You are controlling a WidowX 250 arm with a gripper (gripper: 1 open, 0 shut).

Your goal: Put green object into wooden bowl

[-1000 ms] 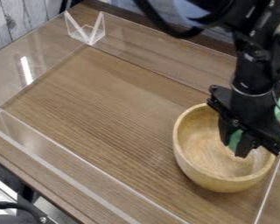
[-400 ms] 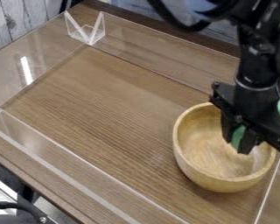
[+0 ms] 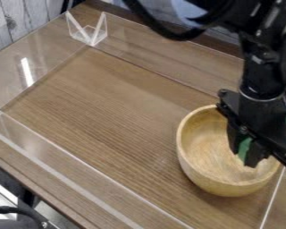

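The round, light tan wooden bowl (image 3: 211, 161) sits at the right of the wooden table. My black gripper (image 3: 256, 150) points down into the bowl's right half, its fingertips below the rim line. A small bright green object (image 3: 242, 143) shows between the fingers, and the gripper is shut on it. The fingers hide most of the block, so I cannot tell if it touches the bowl's inside.
A low clear plastic wall (image 3: 44, 54) runs around the brown wood tabletop (image 3: 97, 107). A small clear stand (image 3: 86, 29) is at the back left corner. The table's front edge (image 3: 38, 179) runs diagonally at the lower left. The bowl lies close to the right wall.
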